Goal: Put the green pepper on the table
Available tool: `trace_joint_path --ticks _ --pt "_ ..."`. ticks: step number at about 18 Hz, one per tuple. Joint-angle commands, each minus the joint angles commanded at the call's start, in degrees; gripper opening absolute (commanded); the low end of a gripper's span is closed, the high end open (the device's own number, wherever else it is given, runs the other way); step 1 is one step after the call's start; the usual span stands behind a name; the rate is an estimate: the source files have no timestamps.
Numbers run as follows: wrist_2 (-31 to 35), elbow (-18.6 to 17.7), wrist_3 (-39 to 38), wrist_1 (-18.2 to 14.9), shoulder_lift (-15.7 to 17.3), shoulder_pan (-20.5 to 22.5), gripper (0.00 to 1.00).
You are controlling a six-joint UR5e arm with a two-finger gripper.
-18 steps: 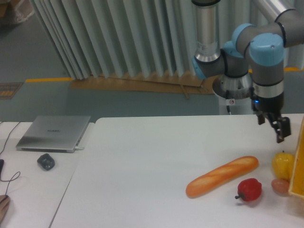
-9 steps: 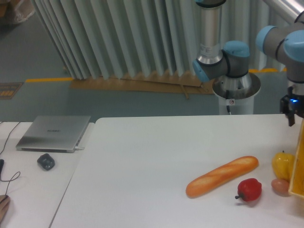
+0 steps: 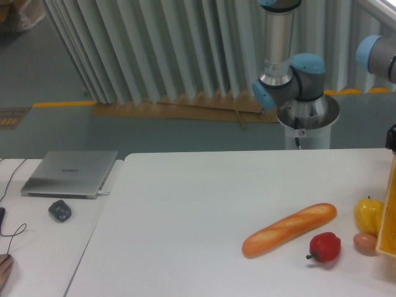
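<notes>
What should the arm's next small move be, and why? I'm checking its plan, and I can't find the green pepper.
Probably reach further right, toward the yellow container at the frame edge. No green pepper shows on the table; only a baguette, red pepper, yellow pepper and small brown round item lie there. The end effector is almost out of frame to the right, so its state cannot be read.
</notes>
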Motion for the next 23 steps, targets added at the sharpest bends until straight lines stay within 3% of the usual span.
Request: trace_joint_path --ticks 3,6,12,15,19,23 --pt "1.9 -0.3 0.3 -1.8 -0.3 0.3 1.00" --pt "1.9 -0.4 4.6 -1.8 -0.6 2.4 1.00" --pt "1.2 -0.4 5.5 -1.5 -1.9 4.2 1.00" --pt "1.3 -0.3 5.1 -1.8 -2.6 3.9 1.00" --pt "1.3 -0.2 4.7 -5.1 -3.1 3.3 1.00" --pt "1.7 -1.5 4.6 -5.4 -3.5 2.4 1.00"
